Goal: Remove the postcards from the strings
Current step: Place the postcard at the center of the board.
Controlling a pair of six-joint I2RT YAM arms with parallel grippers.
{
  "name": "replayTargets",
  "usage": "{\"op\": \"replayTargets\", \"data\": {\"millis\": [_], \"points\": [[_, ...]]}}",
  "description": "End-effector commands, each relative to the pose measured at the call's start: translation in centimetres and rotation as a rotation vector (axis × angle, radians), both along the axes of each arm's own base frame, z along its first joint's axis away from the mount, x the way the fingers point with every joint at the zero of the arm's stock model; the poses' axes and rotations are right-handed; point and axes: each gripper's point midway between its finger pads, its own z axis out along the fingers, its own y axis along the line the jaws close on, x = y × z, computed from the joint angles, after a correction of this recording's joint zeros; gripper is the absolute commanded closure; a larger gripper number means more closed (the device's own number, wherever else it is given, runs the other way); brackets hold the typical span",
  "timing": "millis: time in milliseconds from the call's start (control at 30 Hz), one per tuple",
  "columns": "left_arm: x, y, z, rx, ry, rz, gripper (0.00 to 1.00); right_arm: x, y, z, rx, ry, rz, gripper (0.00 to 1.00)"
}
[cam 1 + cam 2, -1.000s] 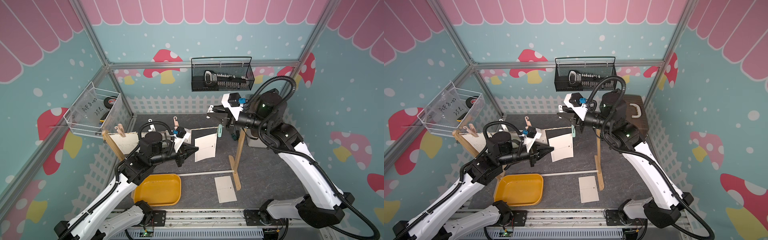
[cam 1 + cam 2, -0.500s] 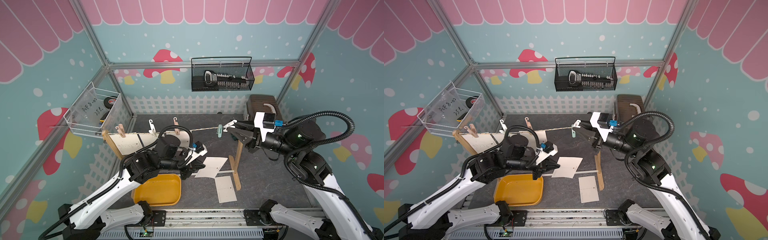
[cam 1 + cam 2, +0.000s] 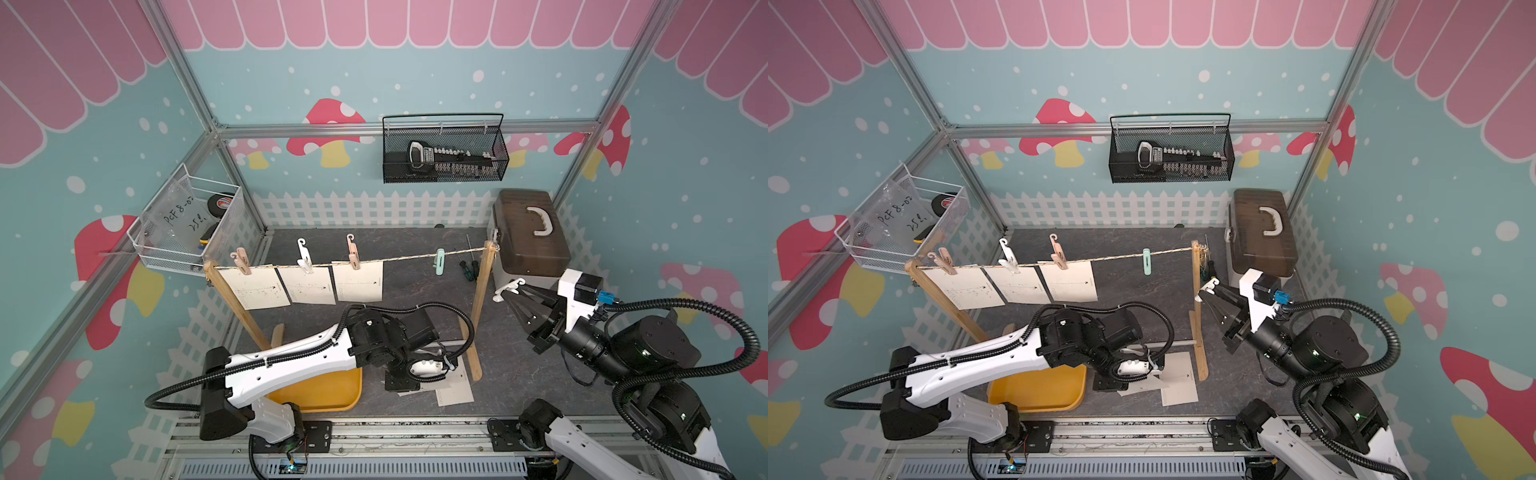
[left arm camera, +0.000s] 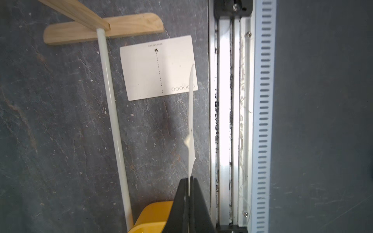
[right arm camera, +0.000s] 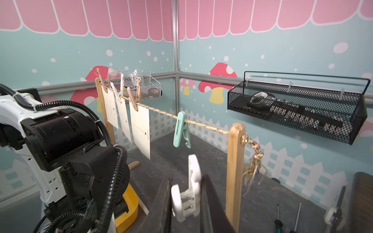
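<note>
While the left gripper [image 4: 189,179] is pinching its jaws together on one card [image 4: 188,142] — showing edge-on from the wrist as a thin, off-white, slightly buckled strip — it is hanging low over the mat [image 4: 60,121], near the front rail [image 4: 224,100]. Just beyond it, a second card [image 4: 159,67] is lying flat on the mat beside a post's foot [image 4: 105,28], showing a dotted line, a small dark arrow and a row of tiny circles. The right gripper [image 5: 185,187] is clamping a white peg [image 5: 193,173], which is off the string [image 3: 415,257] and near the post [image 3: 482,291] at that end. Three hanging cards [image 3: 254,287] [image 3: 308,285] [image 3: 360,281] are dangling side by side from the string, each under its own peg. A mint peg [image 3: 439,258] is gripping the string alone — no card under it. A yellow tray [image 3: 328,392] is sitting beside the left gripper.
</note>
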Motion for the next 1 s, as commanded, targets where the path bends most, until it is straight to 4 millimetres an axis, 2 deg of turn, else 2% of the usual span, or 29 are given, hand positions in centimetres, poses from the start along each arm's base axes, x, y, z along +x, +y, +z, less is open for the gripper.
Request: {"op": "replayTargets", "data": {"millis": [0,167,300,500,900,967], "points": [[0.0,0.7,-0.5,0.108,-0.065,-0.112,1.00,-1.2,-0.7,-2.7,0.023,0.109,0.008,0.94],[0.1,-0.1,-2.5,0.206,-0.031,-0.149,1.00,-1.7,-0.8,-6.3,0.011,0.196,0.020,0.94],[0.3,-0.5,-4.0,0.278,-0.010,-0.144,1.00,-1.4,-1.3,-7.9,-0.012,0.222,-0.020,0.94],[0.7,-0.9,-5.7,0.343,0.010,-0.153,1.00,-1.5,-2.6,-7.7,-0.024,0.172,-0.073,0.92],[1.9,-2.2,-7.7,0.396,0.020,-0.153,1.00,-0.9,-2.9,-7.8,-0.070,0.146,-0.106,0.92],[2.0,-2.4,-7.9,0.395,0.029,-0.148,0.96,-0.9,-2.9,-7.8,-0.073,0.144,-0.109,0.92]]}}
